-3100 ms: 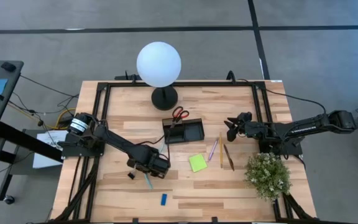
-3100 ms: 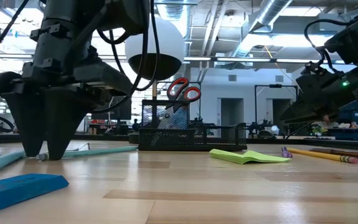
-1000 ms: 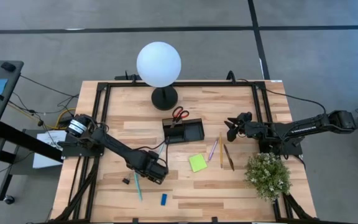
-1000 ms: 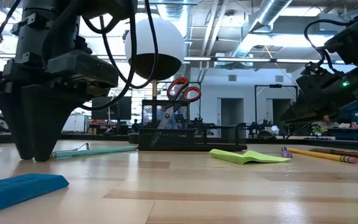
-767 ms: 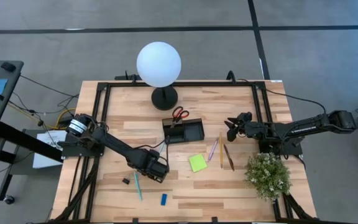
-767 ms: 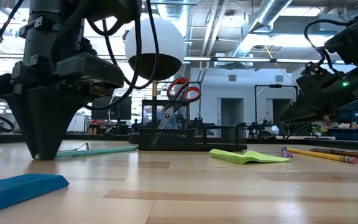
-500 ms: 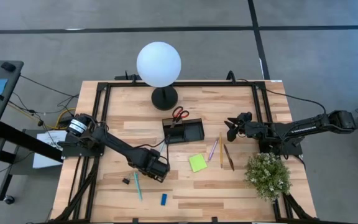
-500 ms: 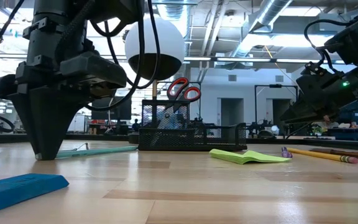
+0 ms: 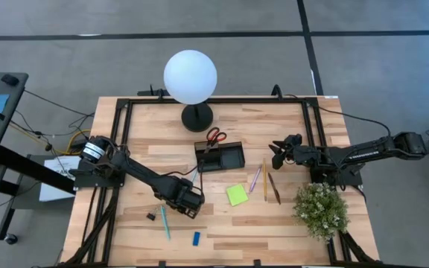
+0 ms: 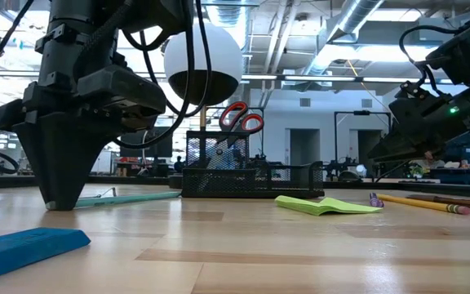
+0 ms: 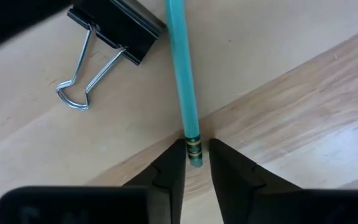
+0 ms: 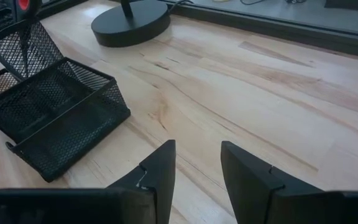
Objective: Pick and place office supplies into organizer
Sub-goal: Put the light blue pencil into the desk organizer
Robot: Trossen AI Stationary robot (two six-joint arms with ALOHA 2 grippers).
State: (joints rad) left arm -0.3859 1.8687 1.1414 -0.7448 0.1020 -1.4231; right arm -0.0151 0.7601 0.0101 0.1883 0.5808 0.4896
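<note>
Tabletop seen overhead shows my left gripper (image 11: 195, 163), whose wrist view shows fingers pinching the light-blue pen (image 11: 184, 87) tip beside a black clip (image 11: 117, 25).

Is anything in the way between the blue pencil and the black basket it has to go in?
Nothing visible blocks it. The left pincer sits at the end of the blue pencil, and only bare table lies between it and the black basket. The binder clip lies on the pencil's far side, away from the basket.

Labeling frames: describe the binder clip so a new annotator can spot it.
Start at the left hand near the table's front-left. Just beside it lies a teal pencil. The binder clip sits next to that pencil: small, black, with silver wire handles.
</note>
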